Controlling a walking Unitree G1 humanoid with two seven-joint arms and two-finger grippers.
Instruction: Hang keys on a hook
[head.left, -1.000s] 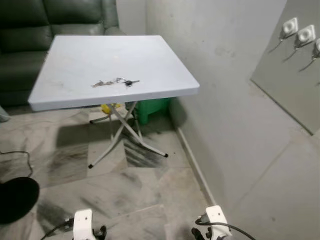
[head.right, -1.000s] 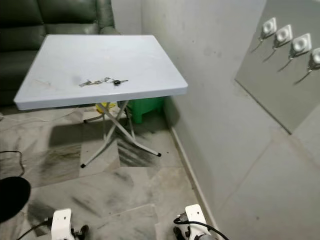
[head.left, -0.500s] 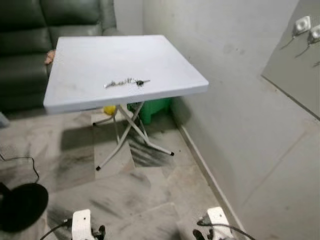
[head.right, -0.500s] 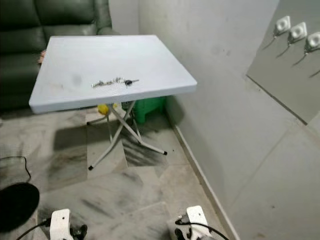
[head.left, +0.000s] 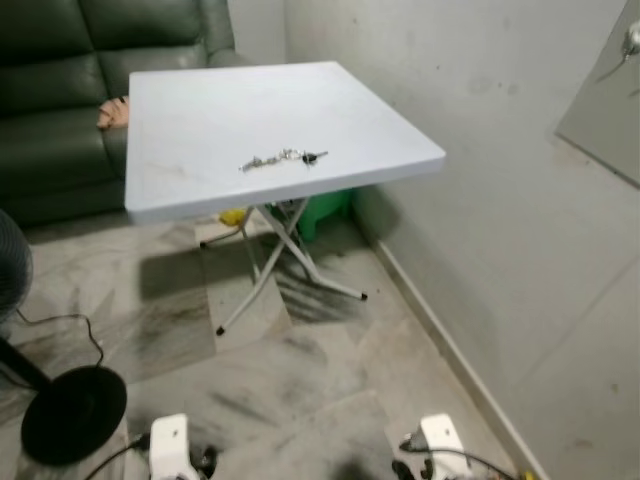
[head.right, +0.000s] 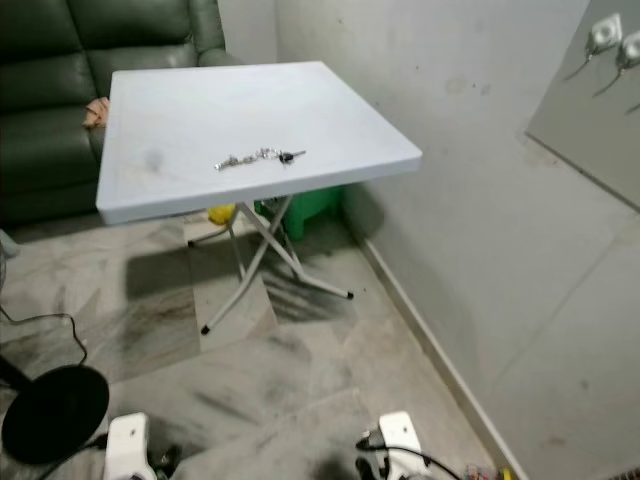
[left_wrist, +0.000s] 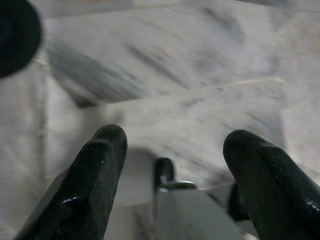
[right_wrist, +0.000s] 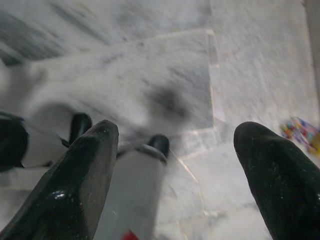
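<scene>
Left eye view: the whole scene has slid to the right across the last second, so the camera has turned to the robot's left; the things themselves have not moved.
Fan base: a black round fan base (head.left: 72, 414) with its cord now sits on the marble floor (head.left: 300, 370) at far left, with more of it in frame than a second ago.
Sofa: a dark green sofa (head.left: 60, 110) stands behind the bench, with a small pinkish object (head.left: 113, 112) on its seat that was mostly hidden behind the bench top a second ago.
Bench: the pale folding bench (head.left: 200, 110) stands near the wall, and now lies closer to the centre of the picture.
Keys: the keys (head.left: 283, 159) lie flat on the bench top toward its near edge, untouched, well apart from both claws.
Green bin: a green bin (head.left: 325, 205) is tucked under the bench on the wall side.
Hooks: the hooks (head.right: 612, 45) on the grey wall panel have slipped almost out at upper right.
Left claw: the left claw (left_wrist: 175, 165) hangs low over the floor, fingers spread wide, empty.
Right claw: the right claw (right_wrist: 175, 160) also hangs low over the floor, wide and empty.
Meaning: this looks like the approach step, the robot squaring up to the keys first; pickup is not yet begun, and the hooks will need a turn back to the right.
</scene>
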